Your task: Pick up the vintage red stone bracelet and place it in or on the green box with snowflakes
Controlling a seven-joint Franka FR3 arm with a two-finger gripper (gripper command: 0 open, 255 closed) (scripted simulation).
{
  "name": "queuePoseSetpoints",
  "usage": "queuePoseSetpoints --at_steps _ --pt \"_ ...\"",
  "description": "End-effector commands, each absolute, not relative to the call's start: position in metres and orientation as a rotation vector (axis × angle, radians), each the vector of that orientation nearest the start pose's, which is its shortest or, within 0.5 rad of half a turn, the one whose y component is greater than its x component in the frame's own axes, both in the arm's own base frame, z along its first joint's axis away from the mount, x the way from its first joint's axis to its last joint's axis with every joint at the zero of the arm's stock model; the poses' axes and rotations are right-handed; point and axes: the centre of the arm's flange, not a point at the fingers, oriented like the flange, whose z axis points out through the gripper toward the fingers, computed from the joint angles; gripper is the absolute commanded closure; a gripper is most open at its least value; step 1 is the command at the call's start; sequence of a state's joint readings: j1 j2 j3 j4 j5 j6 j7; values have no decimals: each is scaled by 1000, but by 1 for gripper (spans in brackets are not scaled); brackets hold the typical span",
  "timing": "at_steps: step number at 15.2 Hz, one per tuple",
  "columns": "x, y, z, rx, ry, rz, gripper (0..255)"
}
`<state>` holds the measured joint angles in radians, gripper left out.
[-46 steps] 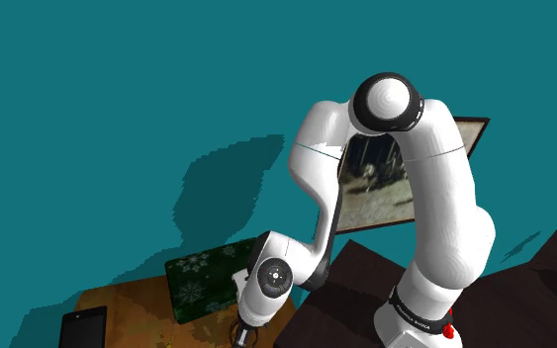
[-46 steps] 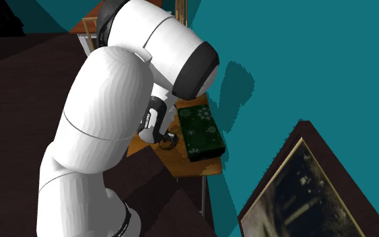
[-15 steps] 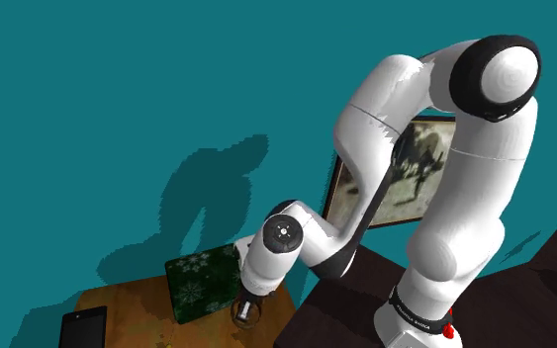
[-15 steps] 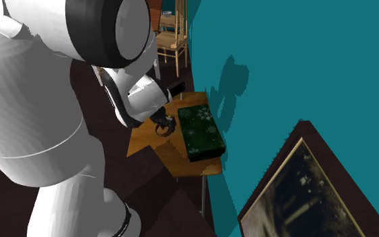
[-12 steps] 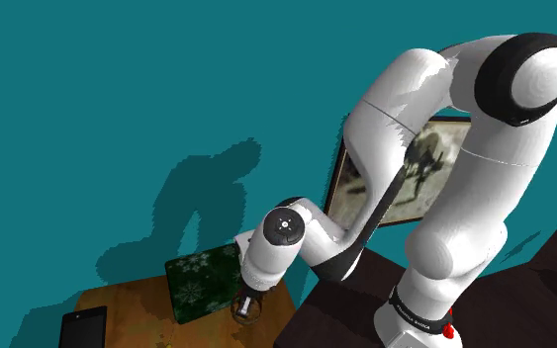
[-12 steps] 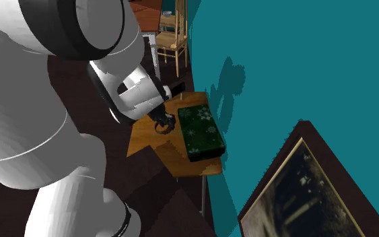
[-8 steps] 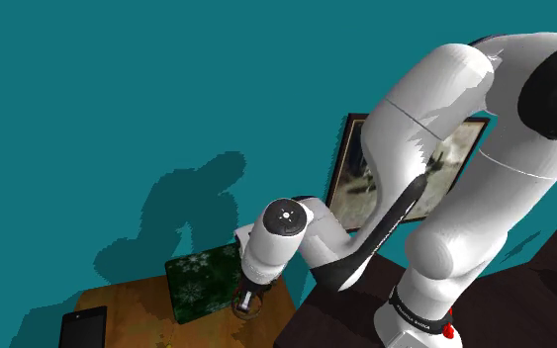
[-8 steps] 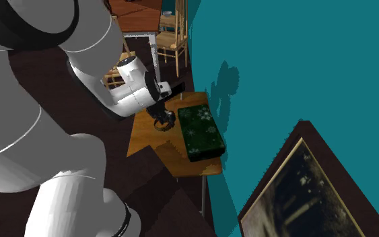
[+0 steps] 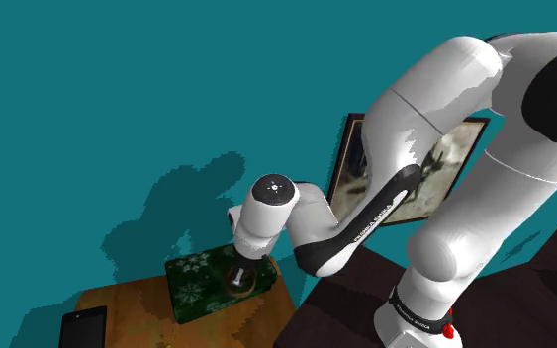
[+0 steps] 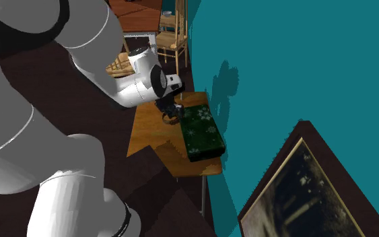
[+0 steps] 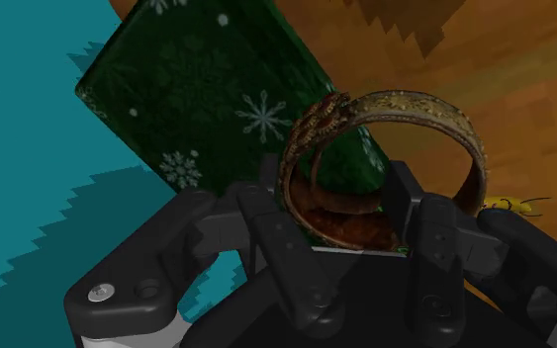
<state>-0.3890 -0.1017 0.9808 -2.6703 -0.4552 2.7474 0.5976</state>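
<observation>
Teal wall (image 9: 118, 79) behind everything, with the arm's shadow across it. White arm (image 9: 444, 148) bends down from its stand to a small wooden table (image 9: 128, 306) set against the wall. A framed picture (image 9: 348, 168) leans partly behind the arm.

On the table we note the dark green box (image 9: 199, 282) with pale snowflakes, lying flat along the wall side. A flat black device (image 9: 83, 326) sits at the table's other end, well apart from the box.

The black gripper (image 11: 355, 232) points down, with its fingers (image 11: 288, 242) clamped on the bracelet (image 11: 434, 109), a gold-brown band with a reddish-brown lower part. We place the bracelet over the box's edge, on the side away from the wall. We cannot tell whether it touches the lid.
</observation>
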Motion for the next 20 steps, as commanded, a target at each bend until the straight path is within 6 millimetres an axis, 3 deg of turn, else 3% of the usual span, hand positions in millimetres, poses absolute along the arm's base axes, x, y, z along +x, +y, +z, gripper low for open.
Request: queuePoseSetpoints --at_steps 1,9,20 --pt "372 238 265 -3218 -679 -423 255" --pt "475 198 270 -3218 -679 -423 255" --pt "475 198 212 -3218 -679 -423 255"
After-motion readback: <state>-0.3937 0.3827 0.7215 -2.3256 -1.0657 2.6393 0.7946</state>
